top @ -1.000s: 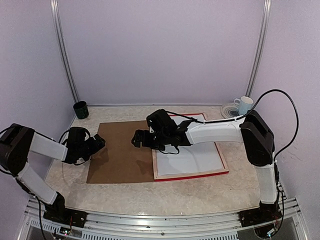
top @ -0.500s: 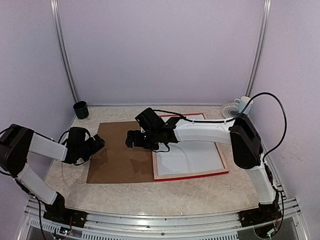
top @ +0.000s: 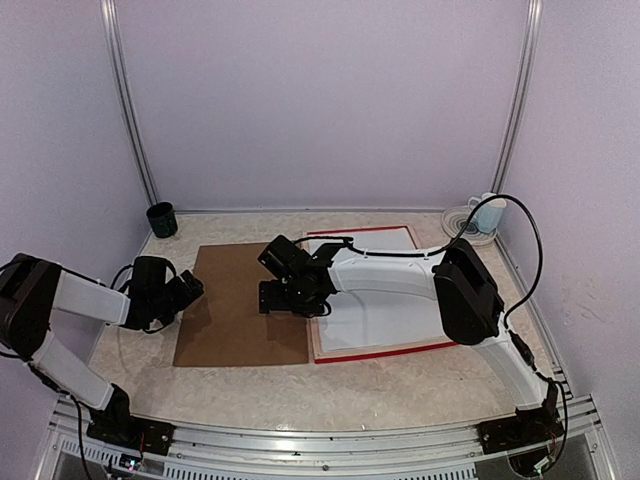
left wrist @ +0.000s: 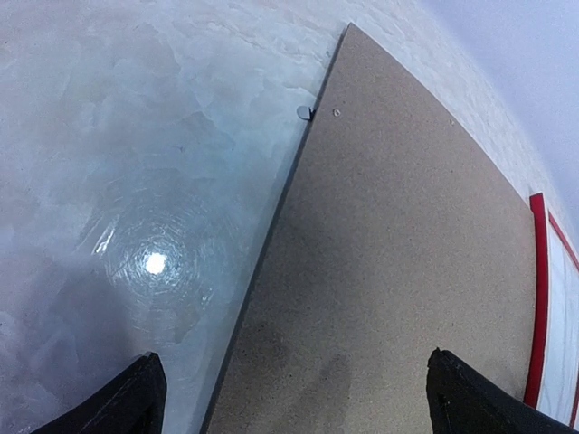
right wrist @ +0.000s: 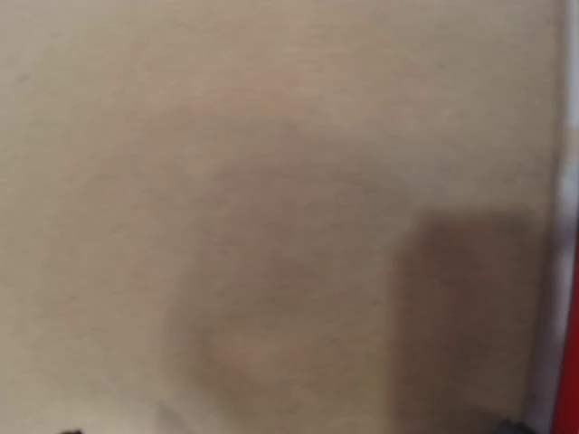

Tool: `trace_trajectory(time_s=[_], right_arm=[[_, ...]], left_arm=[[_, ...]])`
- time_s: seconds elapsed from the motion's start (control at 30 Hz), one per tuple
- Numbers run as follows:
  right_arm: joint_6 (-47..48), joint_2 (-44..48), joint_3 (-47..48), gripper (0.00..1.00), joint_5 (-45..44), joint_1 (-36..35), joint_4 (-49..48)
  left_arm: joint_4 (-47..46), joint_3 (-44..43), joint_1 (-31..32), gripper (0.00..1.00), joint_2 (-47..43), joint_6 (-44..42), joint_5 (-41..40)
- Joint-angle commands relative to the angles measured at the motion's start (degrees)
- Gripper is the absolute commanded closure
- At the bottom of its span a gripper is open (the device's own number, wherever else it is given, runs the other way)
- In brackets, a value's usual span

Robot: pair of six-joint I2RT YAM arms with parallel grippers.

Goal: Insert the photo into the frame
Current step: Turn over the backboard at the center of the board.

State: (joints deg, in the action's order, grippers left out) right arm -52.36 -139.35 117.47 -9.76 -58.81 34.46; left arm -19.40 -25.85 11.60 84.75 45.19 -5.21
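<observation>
The frame (top: pixel 380 352) lies flat right of centre, its red edge showing around a white sheet (top: pixel 390 305). Whether that sheet is the photo's plain back, I cannot tell. A brown backing board (top: pixel 240 310) lies against the frame's left side. My right gripper (top: pixel 268 297) hovers low over the board's right part, close to the frame's red edge (right wrist: pixel 572 362). Its view is a blur of brown board (right wrist: pixel 271 181), with the jaws wide apart and nothing between them. My left gripper (top: pixel 192 288) stands open over the board's left edge (left wrist: pixel 262 262), fingers (left wrist: pixel 145 398) straddling it, empty.
A dark green cup (top: pixel 161 219) stands at the back left corner. A white mug (top: pixel 488 210) sits on a saucer (top: pixel 460 222) at the back right. A small metal tab (left wrist: pixel 304 112) sticks out of the board's left edge. The frame's red rim (left wrist: pixel 536 298) shows at the far right.
The right gripper has come down and turned a little, staying over the brown board near the frame's left edge. The left gripper has drawn back slightly to the left.
</observation>
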Motion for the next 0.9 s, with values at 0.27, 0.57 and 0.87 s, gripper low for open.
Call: trace_trajectory(time_s=[0.27, 0.57, 0.87], right_arm=[[-3.64, 0.25, -3.02, 0.01, -4.25, 1.86, 4.91], [-1.78, -2.55, 0.25, 0.01, 3.25, 2.23, 1.23], [-1.43, 0.19, -4.17, 0.01, 7.7, 3.23, -6.05]], left_arm=[[1.06, 0.93, -0.54, 0.01, -1.35, 0.6, -0.54], [0.41, -0.28, -0.17, 0.01, 2.17, 0.08, 1.56], [-0.01, -1.44, 0.03, 0.01, 5.12, -0.41, 3.98]])
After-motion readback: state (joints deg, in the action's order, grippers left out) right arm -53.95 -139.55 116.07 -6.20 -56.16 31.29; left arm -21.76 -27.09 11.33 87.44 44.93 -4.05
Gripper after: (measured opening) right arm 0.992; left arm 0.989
